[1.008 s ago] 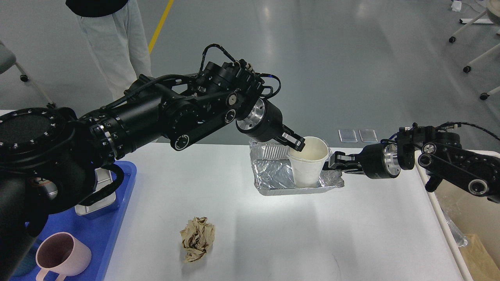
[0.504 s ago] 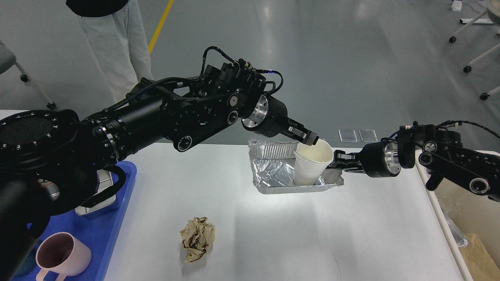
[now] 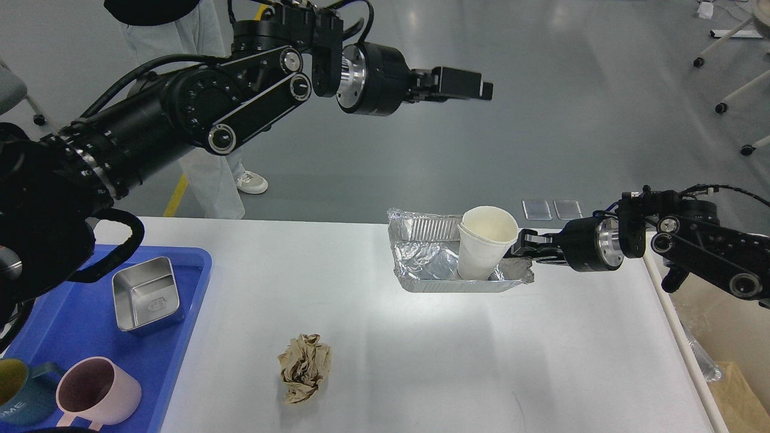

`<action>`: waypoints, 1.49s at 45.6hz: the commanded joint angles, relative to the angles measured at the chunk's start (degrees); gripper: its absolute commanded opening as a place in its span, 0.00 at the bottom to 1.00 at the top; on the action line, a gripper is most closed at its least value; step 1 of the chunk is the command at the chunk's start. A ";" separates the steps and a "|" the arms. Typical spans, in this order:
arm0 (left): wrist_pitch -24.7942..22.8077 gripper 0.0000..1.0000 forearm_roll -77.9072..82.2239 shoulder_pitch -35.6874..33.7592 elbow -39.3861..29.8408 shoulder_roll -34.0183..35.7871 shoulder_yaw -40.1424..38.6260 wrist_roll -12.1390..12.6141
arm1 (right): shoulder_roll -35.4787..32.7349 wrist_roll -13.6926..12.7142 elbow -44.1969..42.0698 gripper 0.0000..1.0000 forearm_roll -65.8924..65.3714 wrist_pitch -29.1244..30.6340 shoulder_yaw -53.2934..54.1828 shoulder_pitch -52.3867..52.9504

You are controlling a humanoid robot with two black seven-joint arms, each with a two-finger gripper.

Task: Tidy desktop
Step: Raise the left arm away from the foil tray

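Observation:
The white desktop (image 3: 421, 361) fills the lower view. A foil tray (image 3: 433, 264) is held up in the air over its far middle, with a white paper cup (image 3: 484, 249) standing tilted in its right end. My right gripper (image 3: 522, 249) comes in from the right and is shut on the tray's crumpled right corner. My left gripper (image 3: 475, 87) is raised high above the table, left of and well above the cup; it is empty and looks open. A crumpled brown paper ball (image 3: 304, 367) lies on the desktop near the front.
A blue tray (image 3: 192, 282) at the left edge holds a square metal dish (image 3: 146, 293), a pink mug (image 3: 96, 394) and a teal mug (image 3: 15, 400). A beige bin (image 3: 737, 391) stands beyond the table's right edge. A person (image 3: 204, 168) stands behind the table.
My left gripper let go of the cup's rim and rose high up to the left. The cup now stands alone in the foil tray. The right gripper barely moved.

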 commanded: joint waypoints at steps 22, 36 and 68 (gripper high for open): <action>8.43 0.81 -15.21 17.16 -0.31 12.31 -16.78 7.74 | -0.93 0.00 -0.16 0.00 0.92 0.01 -0.04 -0.73; 1.76 0.75 -18.65 23.68 -11.45 22.75 -5.14 8.17 | -1.19 0.00 -0.16 0.00 0.92 0.01 -0.04 -0.81; -7.55 0.72 3.67 15.42 -50.58 59.51 12.40 13.36 | -1.01 0.00 -0.07 0.00 0.74 0.01 -0.04 -1.34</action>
